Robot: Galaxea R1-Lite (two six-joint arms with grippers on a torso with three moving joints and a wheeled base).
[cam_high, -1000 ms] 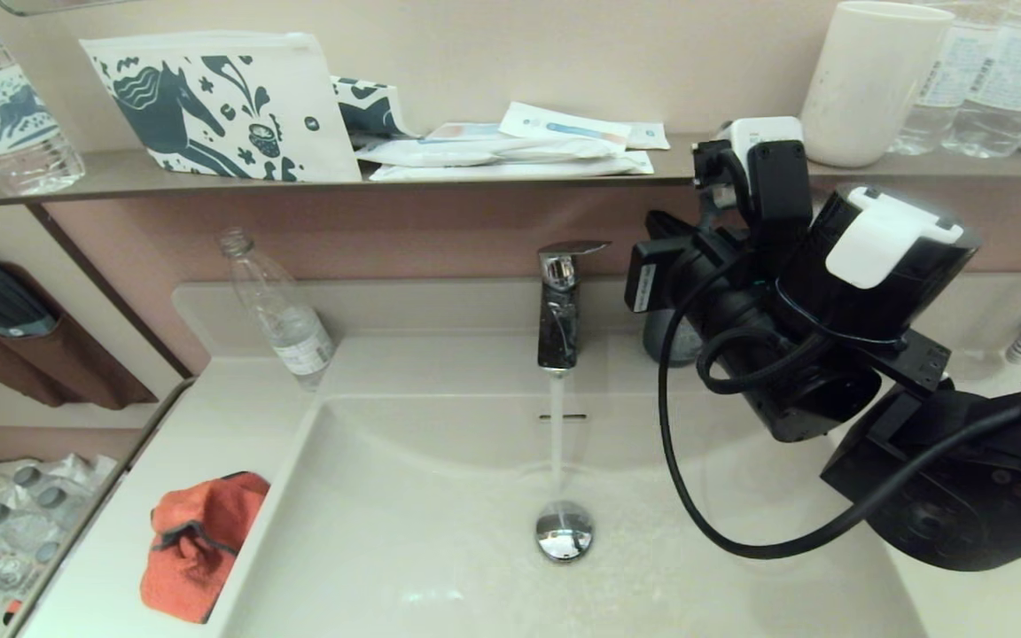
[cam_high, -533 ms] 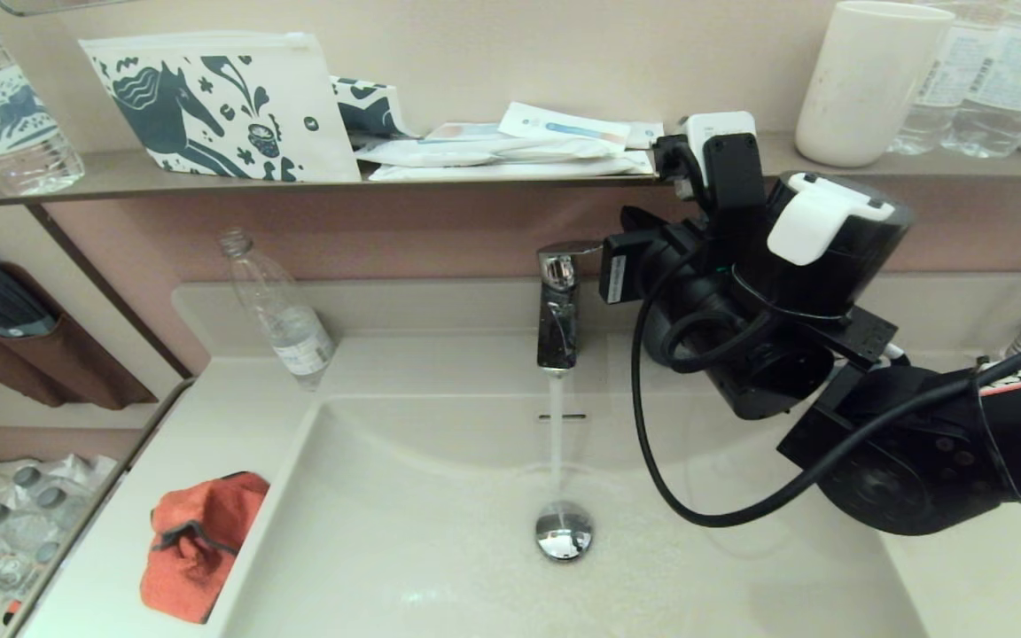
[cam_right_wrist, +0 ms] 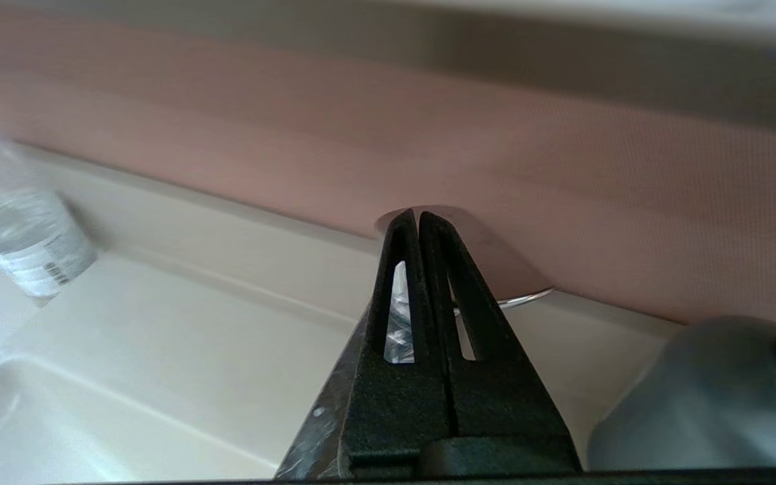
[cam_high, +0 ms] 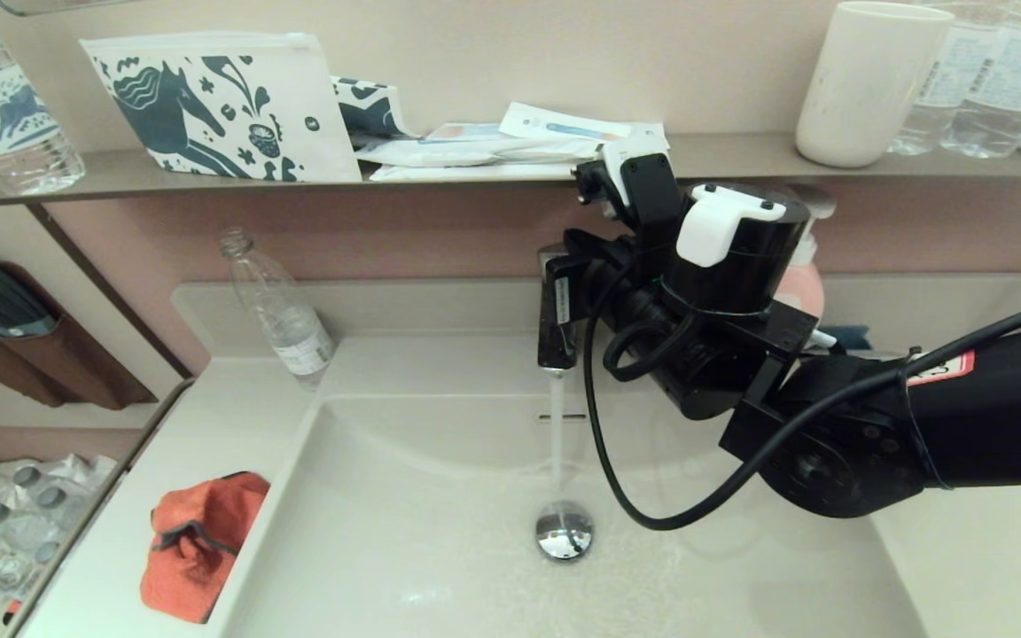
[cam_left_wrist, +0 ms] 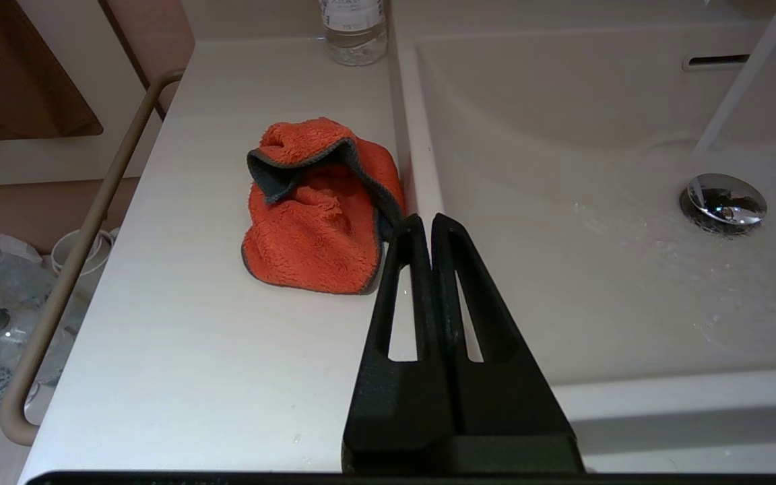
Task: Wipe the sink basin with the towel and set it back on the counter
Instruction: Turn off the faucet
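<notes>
With water running into the sink basin (cam_high: 440, 496), the right claw (cam_right_wrist: 417, 219), pressed together, should nudge the faucet (cam_high: 557, 332) lever squarely to avoid slipping off

My towel (cam_high: 196, 545) lies crumpled on the counter (cam_high: 112, 567), on the strip left of the sink basin (cam_high: 440, 567), hard against the basin's left rim. It is a small orange-red cloth, fuzzy, with dark grey trim; one trimmed edge is folded up and over, making a loose arch on the side nearer the back ledge. The counter is smooth, off-white, of one piece with the basin. The basin is a wide, glossy, off-white bowl with rounded corners. Water runs into it, landing at the round chrome drain stopper (cam_high: 564, 530). A small overflow slot (cam_high: 562, 416) sits in its back wall, and its floor around the stopper looks wet.
</notes>
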